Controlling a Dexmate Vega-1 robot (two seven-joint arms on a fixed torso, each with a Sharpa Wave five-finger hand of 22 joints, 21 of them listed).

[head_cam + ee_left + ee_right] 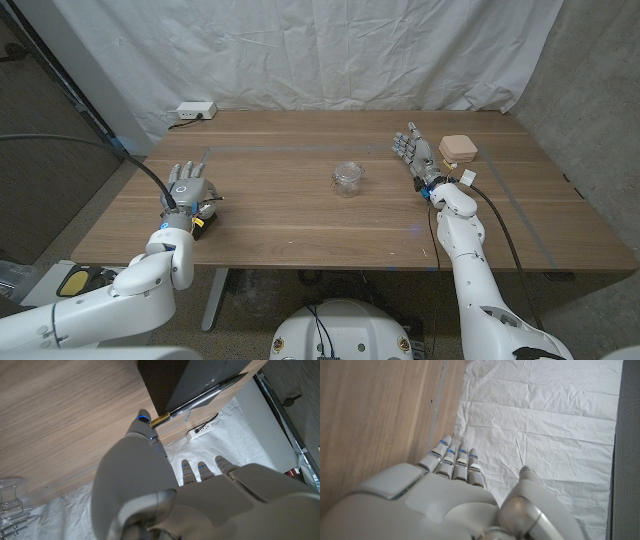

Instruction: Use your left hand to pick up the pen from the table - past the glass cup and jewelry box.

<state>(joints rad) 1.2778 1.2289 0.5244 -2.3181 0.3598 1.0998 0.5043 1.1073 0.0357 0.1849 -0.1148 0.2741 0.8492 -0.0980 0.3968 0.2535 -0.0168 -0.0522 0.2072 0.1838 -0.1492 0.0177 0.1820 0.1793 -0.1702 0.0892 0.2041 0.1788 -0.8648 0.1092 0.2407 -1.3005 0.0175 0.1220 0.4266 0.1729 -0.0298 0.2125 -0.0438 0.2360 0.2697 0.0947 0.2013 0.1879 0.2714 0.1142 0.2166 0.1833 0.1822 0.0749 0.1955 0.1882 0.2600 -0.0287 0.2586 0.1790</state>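
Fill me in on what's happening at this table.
The robot's left hand is near the table's left edge, beside a black pen with a gold band; whether it grips it is unclear. The clear glass cup stands mid-table. The right hand waits, fingers apart, by the beige jewelry box.

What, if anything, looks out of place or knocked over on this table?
Nothing stands out. The glass cup stands upright mid-table, the jewelry box sits beside the right hand, and the pen is right by the left hand's thumb.
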